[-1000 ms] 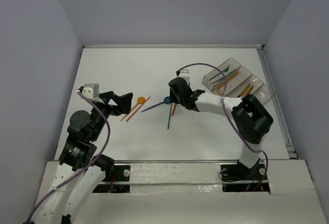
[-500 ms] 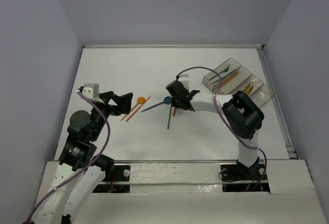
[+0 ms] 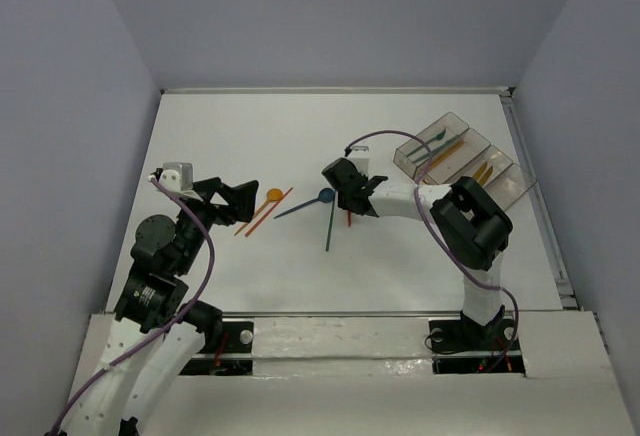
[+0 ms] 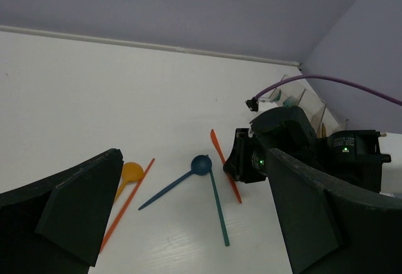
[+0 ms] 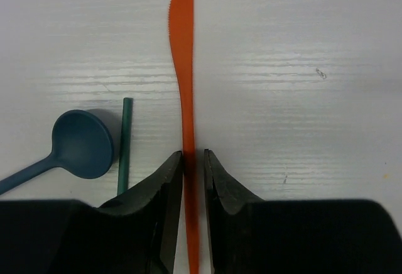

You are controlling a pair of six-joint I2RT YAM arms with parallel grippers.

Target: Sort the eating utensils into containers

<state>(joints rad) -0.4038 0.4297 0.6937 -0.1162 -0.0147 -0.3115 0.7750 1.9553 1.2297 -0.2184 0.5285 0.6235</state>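
Note:
My right gripper [image 3: 346, 194] is low on the table, its fingers closed down around the handle of an orange knife [image 5: 182, 66]; in the right wrist view [image 5: 193, 153] the knife runs straight between the narrow jaws. The knife also shows below the gripper in the top view [image 3: 348, 219]. A blue spoon [image 3: 300, 206] and a teal utensil [image 3: 330, 228] lie just left of it. An orange spoon [image 3: 274, 195] and a thin orange utensil [image 3: 268, 211] lie near my left gripper [image 3: 240, 201], which is open, empty and raised. The clear containers [image 3: 500, 161] stand at the far right.
The containers hold teal utensils [image 3: 440, 146] in the far bin and an orange one [image 3: 481, 173] in the adjoining bin. A purple cable [image 3: 385, 131] arcs over the right arm. The table's raised edges run along the back and right sides.
My right gripper has moved left and down over the orange knife and its fingers have closed around it. The left arm has not moved.

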